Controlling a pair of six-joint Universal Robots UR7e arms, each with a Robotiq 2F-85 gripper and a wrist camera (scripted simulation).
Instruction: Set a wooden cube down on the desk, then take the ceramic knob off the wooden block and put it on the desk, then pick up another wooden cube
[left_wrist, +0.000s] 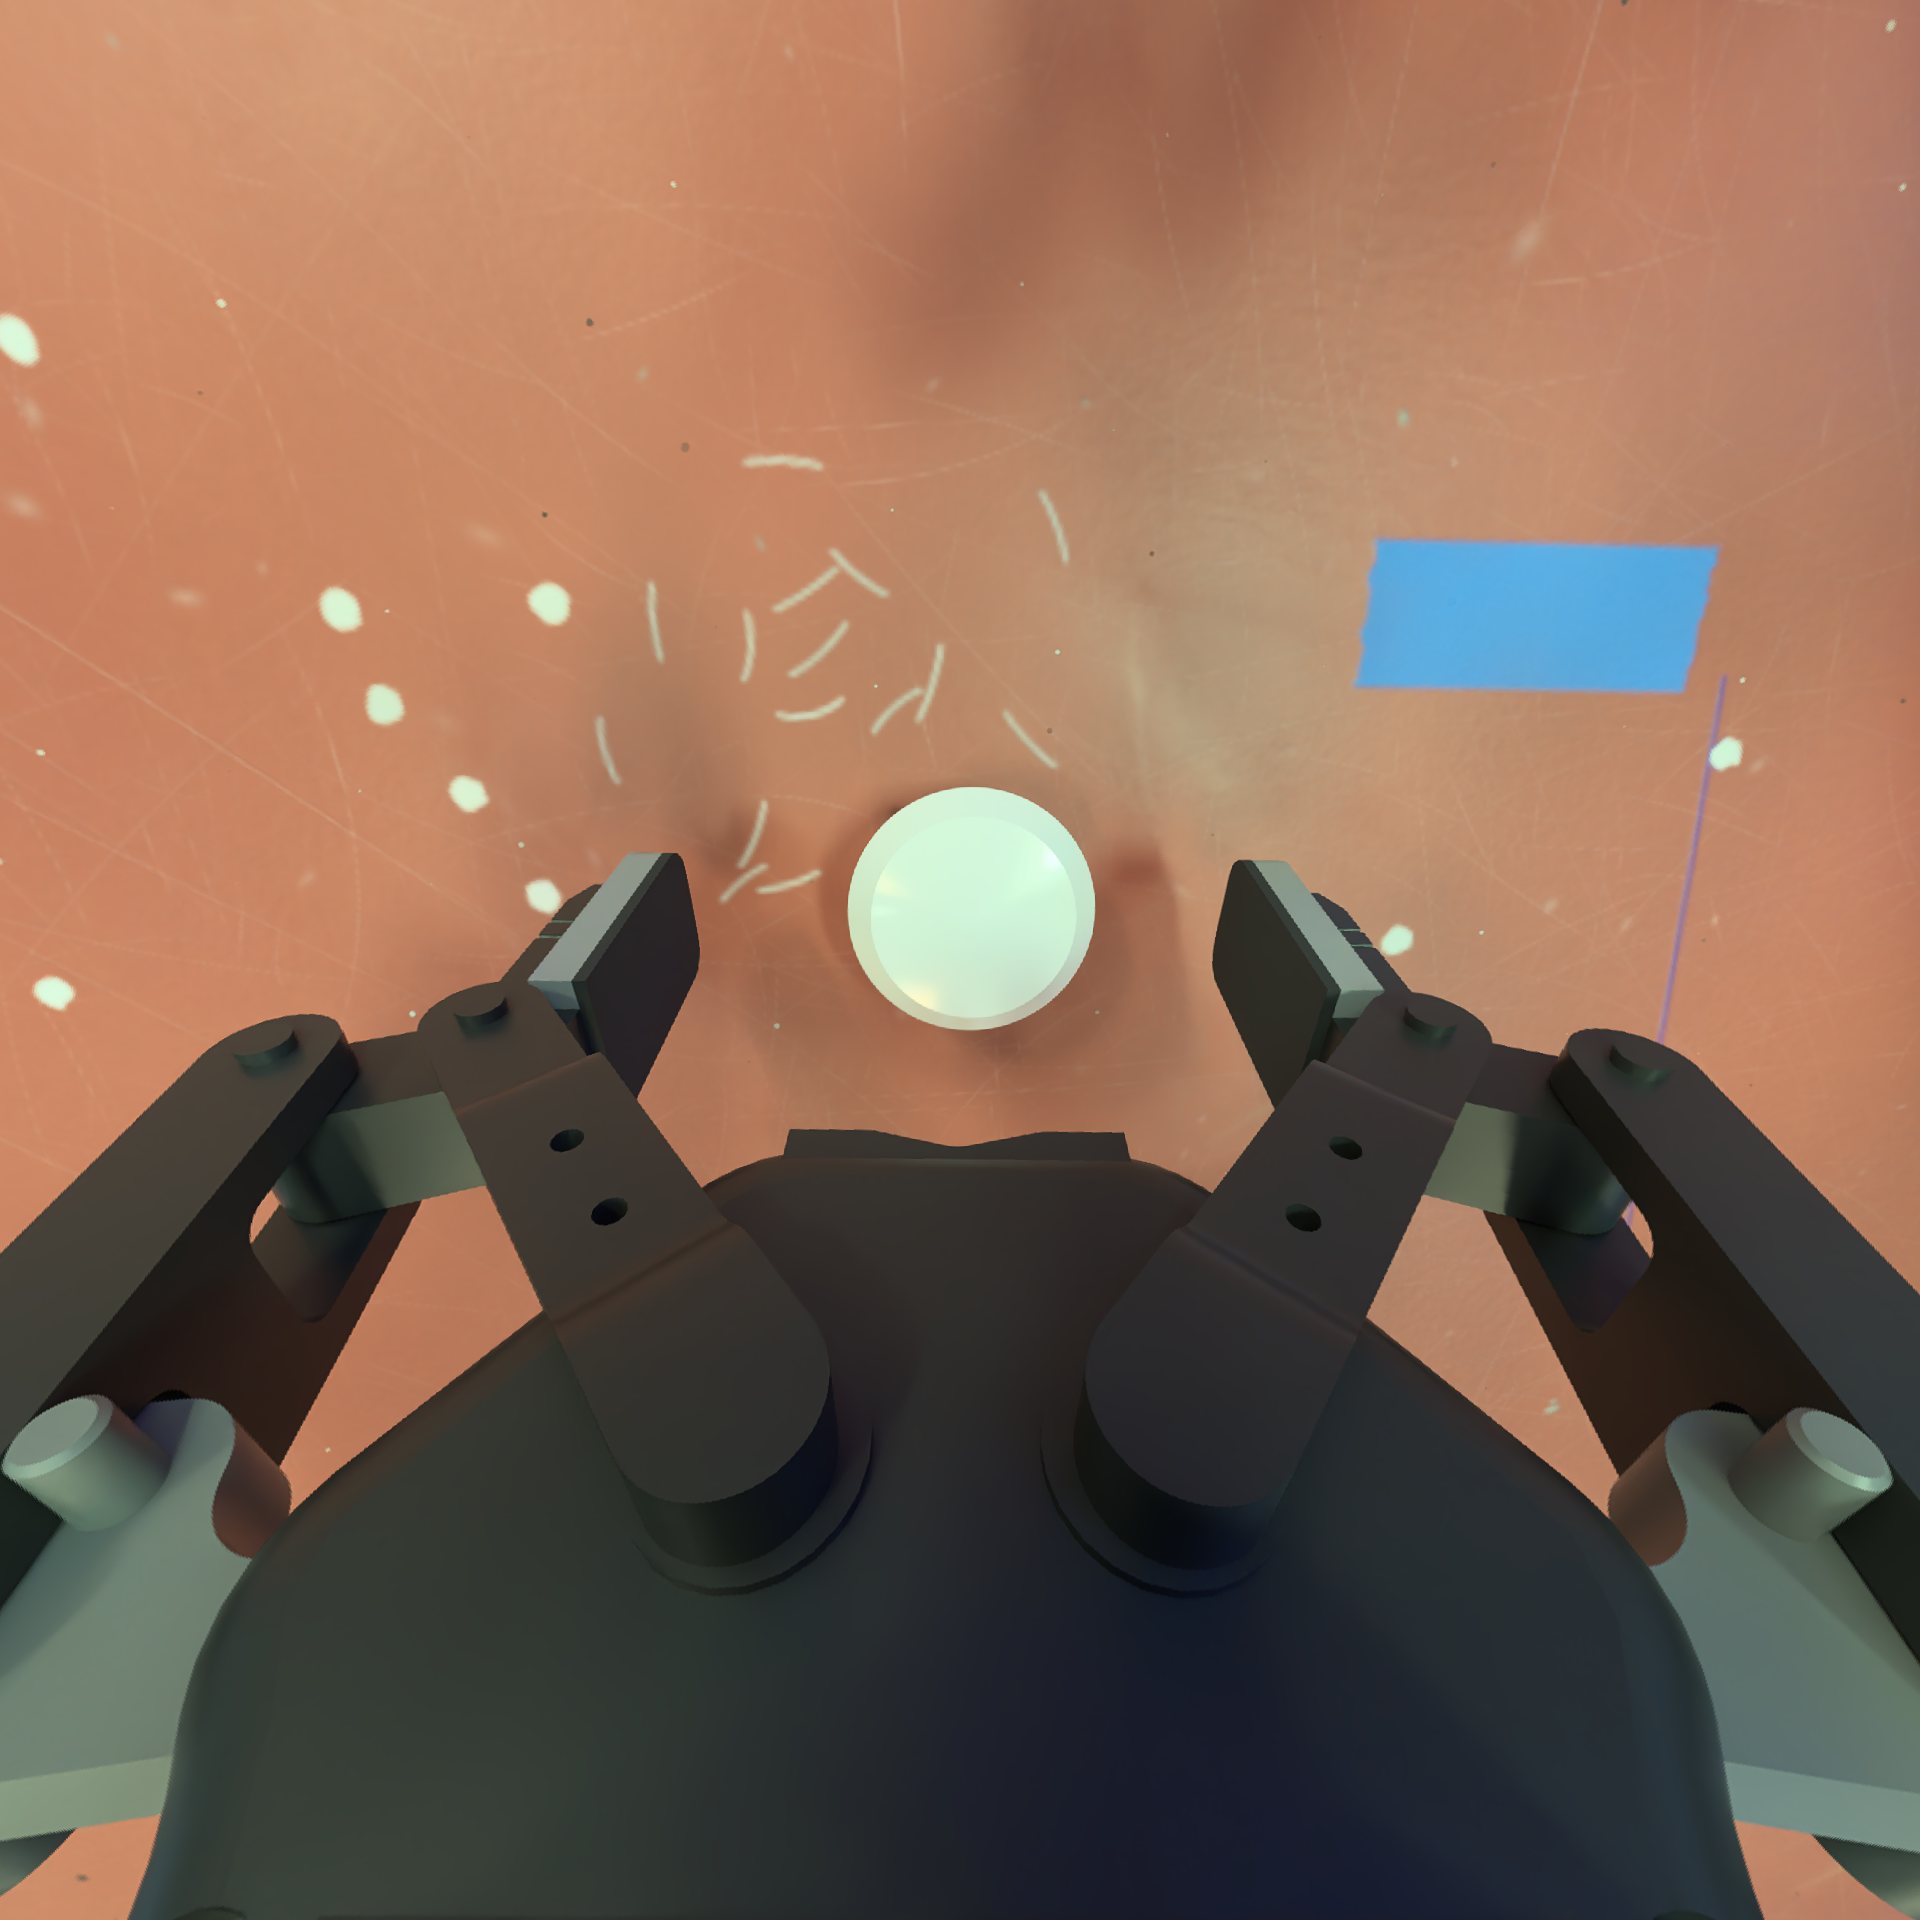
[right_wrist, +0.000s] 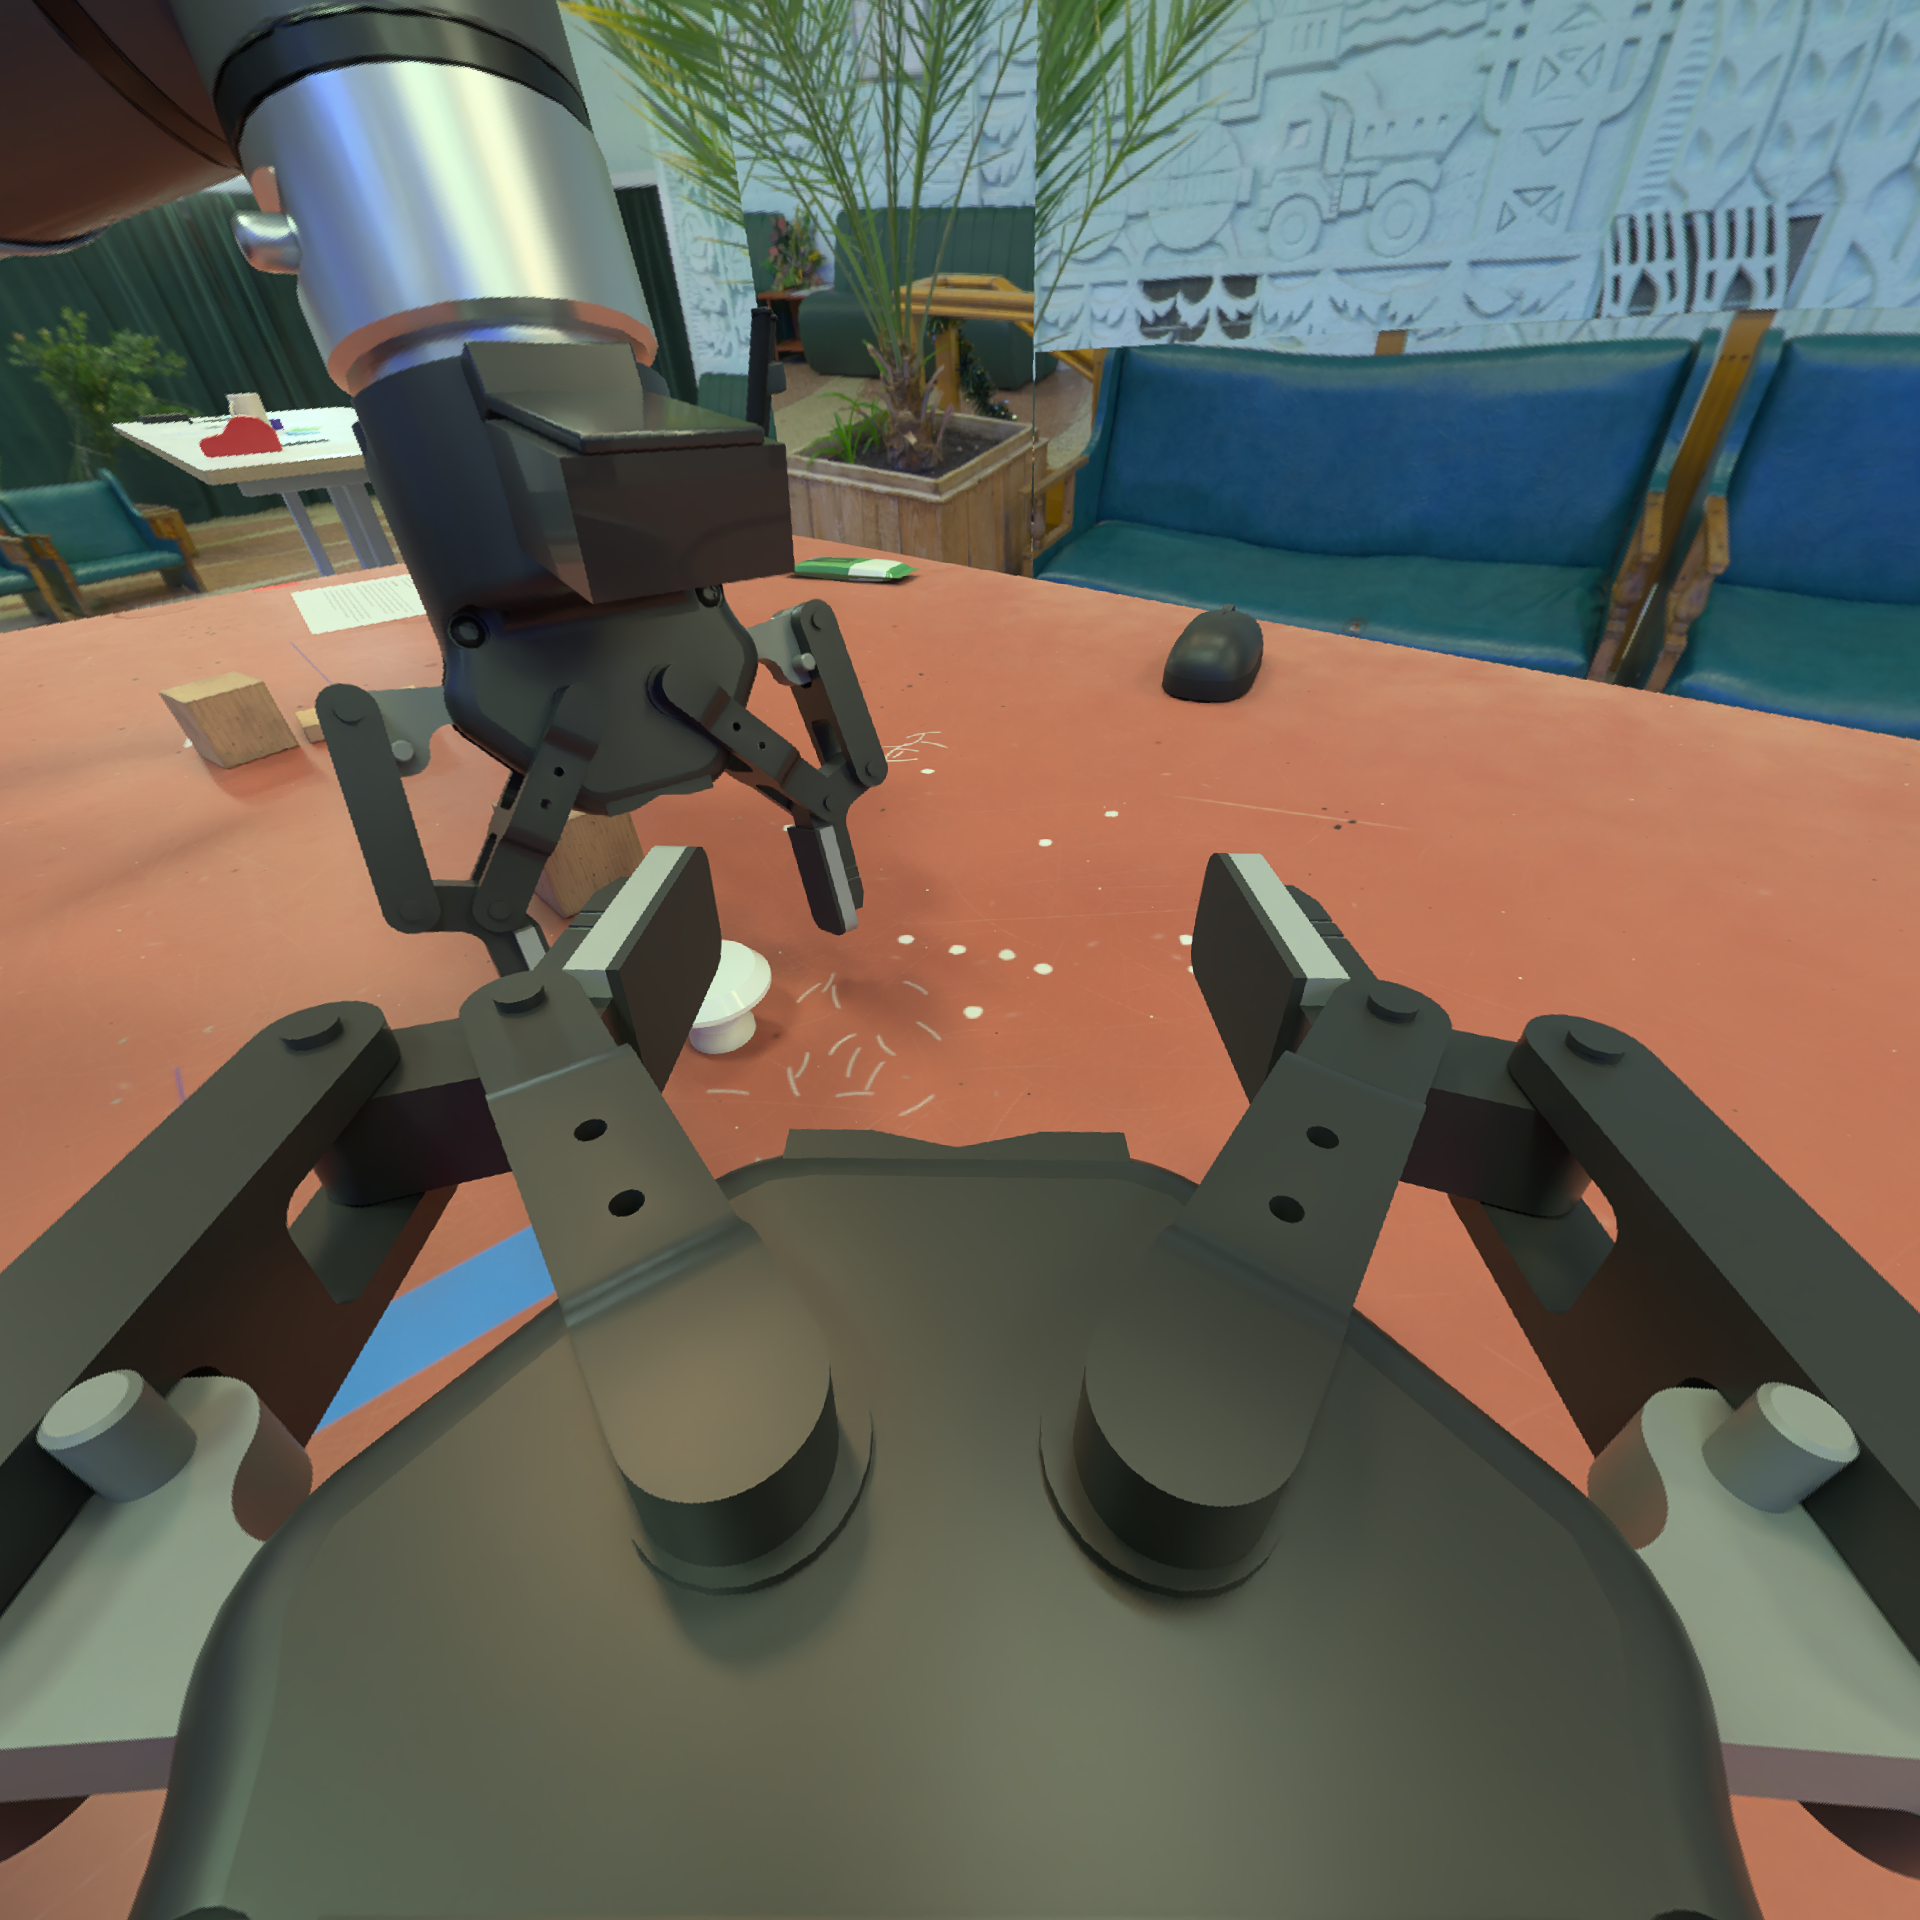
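Observation:
The white ceramic knob (left_wrist: 971, 907) stands upright on the reddish desk (left_wrist: 416, 260), cap up. My left gripper (left_wrist: 956, 920) is open and hangs straight above it, with the fingers on either side and clear of the knob. In the right wrist view the knob (right_wrist: 732, 997) sits below the left arm's fingers (right_wrist: 831, 883). A wooden cube (right_wrist: 597, 857) rests on the desk just behind the left gripper, partly hidden. A larger wooden block (right_wrist: 229, 717) lies far left with a small wooden piece (right_wrist: 310, 724) beside it. My right gripper (right_wrist: 956, 935) is open and empty, above the desk.
A strip of blue tape (left_wrist: 1538, 615) is stuck on the desk to the right of the knob. A black mouse (right_wrist: 1214, 655), a green packet (right_wrist: 852, 568) and a sheet of paper (right_wrist: 358, 603) lie near the far edge. Blue seats and a planter stand beyond.

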